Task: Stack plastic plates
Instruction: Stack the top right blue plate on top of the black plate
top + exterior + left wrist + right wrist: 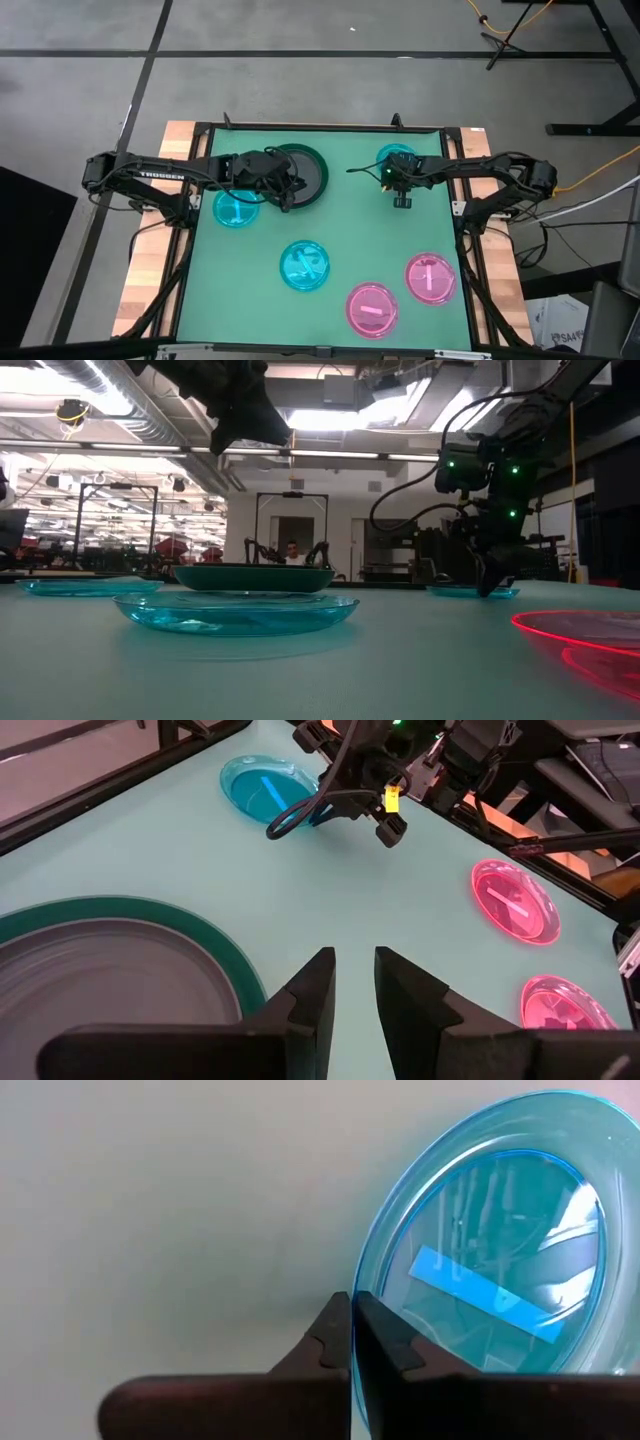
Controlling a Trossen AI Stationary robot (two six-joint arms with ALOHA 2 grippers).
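A dark grey plate (300,170) lies inside a dark green plate (318,158) at the far left. My left gripper (350,988) hovers open beside them, well above the table (245,415), and holds nothing. Three translucent cyan plates lie flat on the table: one far right (390,155), one left (238,208), one in the middle (304,265). Two translucent pink plates (372,308) (431,277) lie near right. My right gripper (351,1330) points down at the far-right cyan plate's (490,1270) near edge, shut on it. No opaque hot pink plate is in view. My right gripper pinches the rim (362,1315) of the far-right cyan plate between its two fingers, one inside the rim and one outside. The fingers come from above, pointing down, at the plate's near edge. In the low view the plate (462,591) still lies flat on the table.
The green mat (350,225) has a raised dark frame on all sides. Bare mat lies between the stacked plates and the right gripper, and along the near left. A person shows far off in the room behind the table (291,550).
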